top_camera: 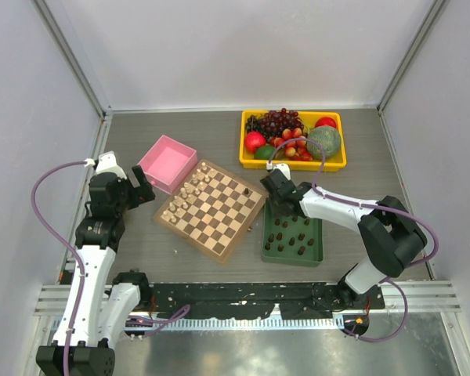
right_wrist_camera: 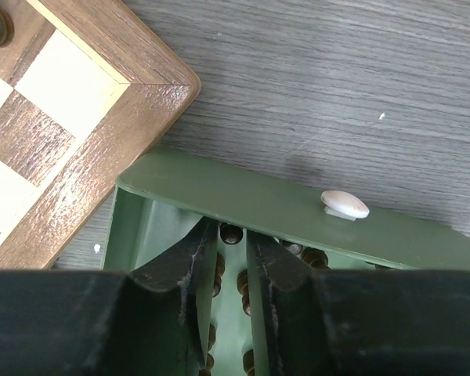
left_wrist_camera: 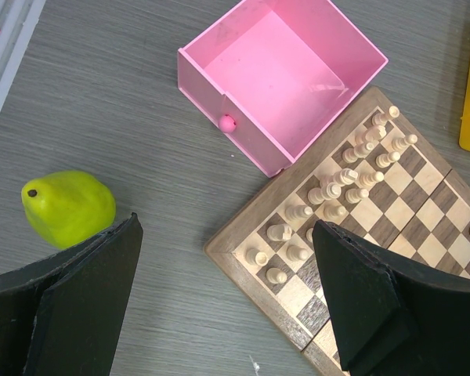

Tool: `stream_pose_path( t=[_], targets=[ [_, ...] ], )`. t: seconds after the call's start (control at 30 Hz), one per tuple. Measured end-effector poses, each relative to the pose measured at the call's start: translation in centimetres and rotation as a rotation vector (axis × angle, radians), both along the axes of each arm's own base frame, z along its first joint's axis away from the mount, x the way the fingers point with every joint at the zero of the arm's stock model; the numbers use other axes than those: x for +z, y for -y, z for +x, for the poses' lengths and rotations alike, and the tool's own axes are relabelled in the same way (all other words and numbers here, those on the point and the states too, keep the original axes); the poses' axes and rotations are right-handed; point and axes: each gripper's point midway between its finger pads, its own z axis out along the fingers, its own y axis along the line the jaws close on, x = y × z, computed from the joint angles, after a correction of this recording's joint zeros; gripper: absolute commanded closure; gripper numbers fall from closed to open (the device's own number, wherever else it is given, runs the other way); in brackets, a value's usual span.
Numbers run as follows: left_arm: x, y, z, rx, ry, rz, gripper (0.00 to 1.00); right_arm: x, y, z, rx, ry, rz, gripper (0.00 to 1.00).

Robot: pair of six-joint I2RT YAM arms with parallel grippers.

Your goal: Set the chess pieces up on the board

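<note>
Presently my right gripper point(right_wrist_camera: 232, 239), nearly closed, straddles one chess piece point(right_wrist_camera: 231, 232) (whether gripped, I cannot tell) in one green tray point(right_wrist_camera: 243, 200) beside one board point(right_wrist_camera: 102, 125).

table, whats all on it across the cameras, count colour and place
board: one, tan and brown, mid-table, askew
cream pieces: about sixteen, two rows on its far-left edge
dark pieces: about sixteen, near-black, one near the board's right corner, rest in the tray
tray: one, green, right of board
box: one, pink, empty, by board's far-left edge
bin: one, yellow, far right, holding fruit
pear: one, yellow-green, left of box
left claw: black, open, left of board
right claw: black, nearly closed, among tray's pieces
</note>
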Motion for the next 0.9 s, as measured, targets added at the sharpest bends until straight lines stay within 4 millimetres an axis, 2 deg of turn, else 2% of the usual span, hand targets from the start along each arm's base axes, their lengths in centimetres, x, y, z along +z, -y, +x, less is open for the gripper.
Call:
stream_pose_path(
  t=[0.4,0.57,0.67,0.77,0.9],
  targets=[
    [0.0,0.0,0.0,0.0,0.0,-0.001,0.01,-0.5,-0.1,0.1,0.002,-0.008,-0.002,0.74],
    [0.0,0.0,0.0,0.0,0.0,-0.001,0.01,-0.5,-0.2,0.1,0.003,-0.006,0.0,0.84],
    [0.0,0.0,0.0,0.0,0.0,-0.002,0.01,-0.4,-0.2,0.1,0.007,-0.005,0.002,0.85],
    [0.0,0.0,0.0,0.0,0.0,-0.002,0.01,0.3,-0.2,-0.1,0.017,0.002,0.011,0.85],
    [0.0,0.0,0.0,0.001,0.0,-0.003,0.01,3.0,-0.3,-0.2,0.032,0.049,0.057,0.85]
  ],
)
